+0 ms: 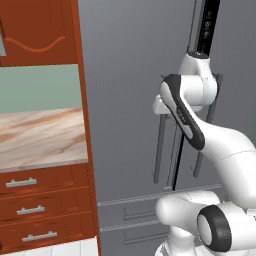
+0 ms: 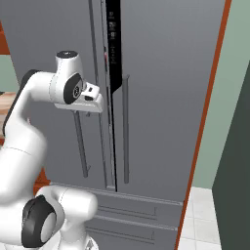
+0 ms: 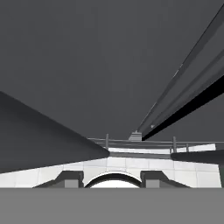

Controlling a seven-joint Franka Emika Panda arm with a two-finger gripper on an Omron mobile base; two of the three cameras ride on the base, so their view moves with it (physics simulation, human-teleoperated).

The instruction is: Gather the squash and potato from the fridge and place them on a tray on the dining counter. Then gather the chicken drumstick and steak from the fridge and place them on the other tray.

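The fridge [image 2: 161,73] stands shut, its 2 doors meeting at a dark seam, so the squash and potato lie hidden. The gripper [image 2: 88,111] sits at the left door's bar handle [image 2: 81,146]; whether its jaws clamp it I cannot tell. A shallow hold could slip off when pulling.

White arm [image 2: 29,117] bent at elbow, raised forward, wrist turned down, jaws partly parted
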